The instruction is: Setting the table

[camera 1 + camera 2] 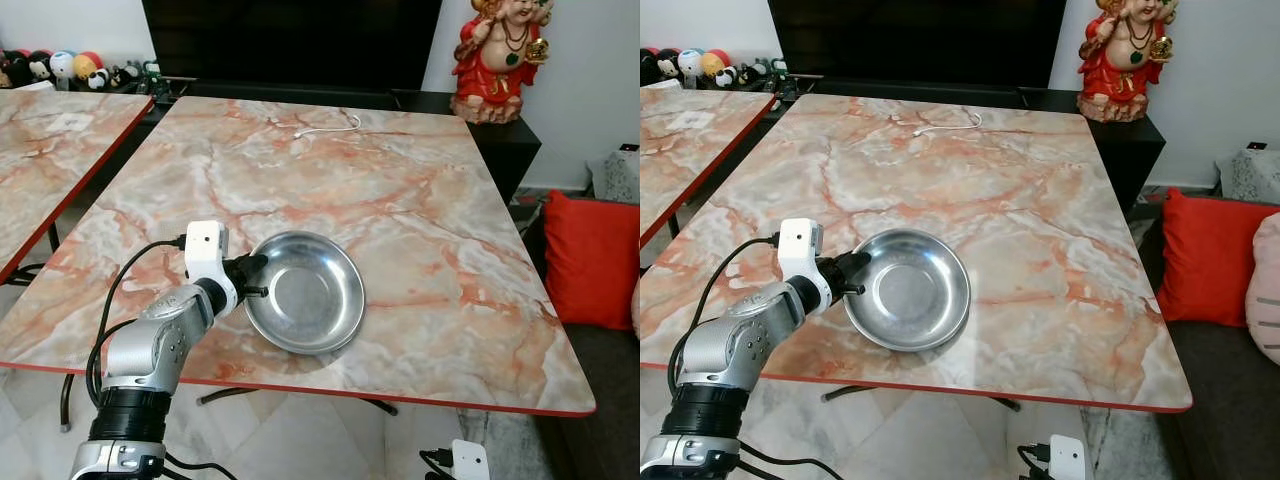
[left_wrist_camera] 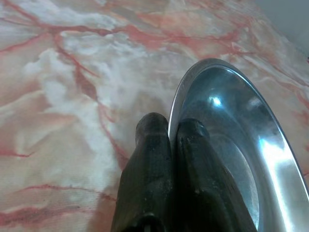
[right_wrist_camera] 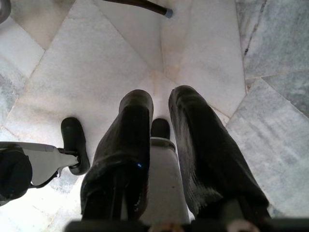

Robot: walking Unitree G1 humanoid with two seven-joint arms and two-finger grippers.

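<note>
Here the left gripper (image 1: pixel 256 277) is pinched shut on the rim of the steel bowl (image 1: pixel 305 291), one finger (image 2: pixel 205 183) inside, one outside. The bowl sits near the marble table's (image 1: pixel 420 200) front edge, shiny and empty. The right gripper (image 3: pixel 159 130) hangs slightly parted over floor tiles (image 3: pixel 96 63).

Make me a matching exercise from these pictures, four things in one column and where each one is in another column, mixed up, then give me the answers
1. steel bowl
2. white cable
3. red cushion
4. red figurine

A. on the black cabinet beyond the table
B. off the table's right side
C. near the table's front edge, rim pinched by the left claw
D. near the table's far edge

Pairs: 1-C, 2-D, 3-B, 4-A
</note>
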